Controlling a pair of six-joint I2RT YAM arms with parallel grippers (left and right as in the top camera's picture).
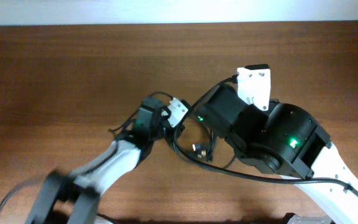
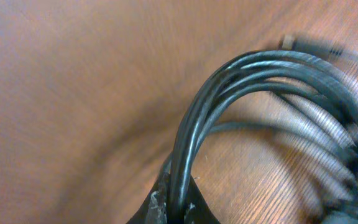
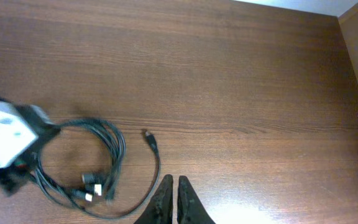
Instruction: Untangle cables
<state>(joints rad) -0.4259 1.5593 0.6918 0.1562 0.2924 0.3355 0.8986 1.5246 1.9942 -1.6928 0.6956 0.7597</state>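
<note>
1. Presently, the cables [image 2: 247, 65] lie about mid-table, between the two arms and well in from every edge of the table [image 3: 241, 74].
2. They form one loose coil of several thin black strands, with a single strand looping out wider around it.
3. The left gripper [image 2: 174, 193] has its jaws pinched on the coil. In the left wrist view the strands rise as one bunch from between the dark fingers [image 2: 154, 210] and arc over to the right.
4. That view is blurred. How many strands sit in the pinch cannot be told.
5. A few plugs [image 3: 92, 186] with pale or gold tips are clustered inside the coil, resting on the wood.
6. One loose end [image 3: 150, 140] lies on the table just outside the coil, on the side toward the right gripper.
7. The right gripper [image 3: 178, 202] has its jaws pressed together with nothing between them.
8. It hangs above bare wood, near the coil but apart from it, not touching any strand.
9. In the overhead view the right arm's bulk covers its own fingers.
</note>
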